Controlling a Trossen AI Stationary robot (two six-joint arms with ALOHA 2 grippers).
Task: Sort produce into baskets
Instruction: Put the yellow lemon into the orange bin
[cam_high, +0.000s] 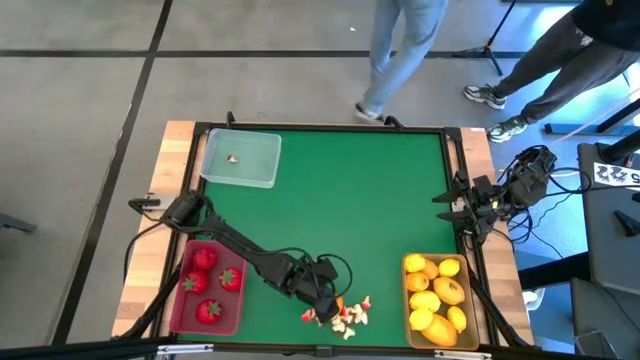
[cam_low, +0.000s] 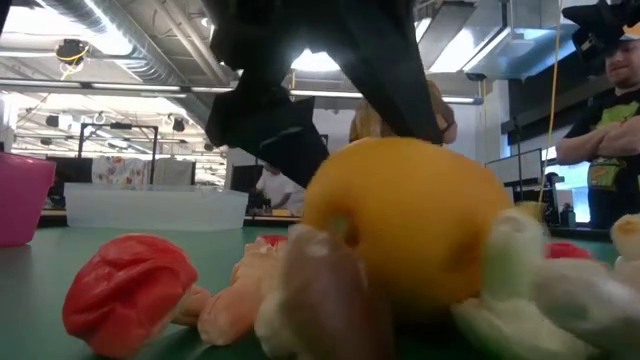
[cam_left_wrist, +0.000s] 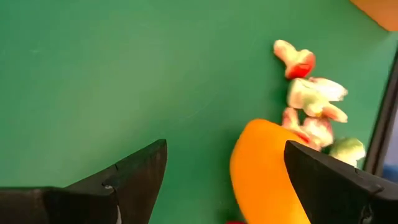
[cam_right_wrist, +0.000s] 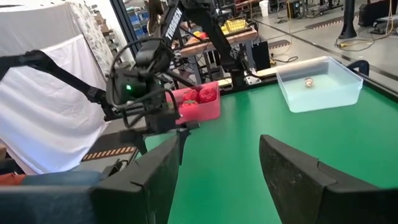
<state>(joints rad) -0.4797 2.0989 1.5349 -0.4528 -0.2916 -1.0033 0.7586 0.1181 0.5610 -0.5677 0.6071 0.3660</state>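
My left gripper (cam_left_wrist: 226, 149) stands open, slanting down over the near middle of the green mat (cam_high: 330, 200). An orange lemon-like fruit (cam_left_wrist: 264, 174) lies on the mat between its fingers, close to one finger (cam_left_wrist: 323, 180). Beside it lies a pile of tiny white-and-red bits (cam_high: 348, 316). The pinkish-red basket (cam_high: 180, 300) at near left holds tomatoes (cam_high: 205, 260). The tan-yellow basket (cam_high: 410, 300) at near right holds yellow and orange lemons (cam_high: 435, 298). The clear basket (cam_high: 262, 160) at far left holds one bit (cam_high: 233, 158). My right gripper (cam_right_wrist: 217, 149) waits open at the table's right edge. My left gripper comes at the orange fruit slanting from above, one finger on each side of it. One finger stands right against the fruit's side (cam_left_wrist: 280, 168); whether it touches the fruit I cannot tell. The fruit rests on the mat.
Wooden table edges (cam_high: 175, 180) frame the mat. In the low view the fruit (cam_low: 410, 220) and a red bit (cam_low: 130, 285) fill the foreground. People stand beyond the far edge (cam_high: 400, 50) and far right (cam_high: 560, 60). Cables lie off the right edge (cam_high: 530, 180).
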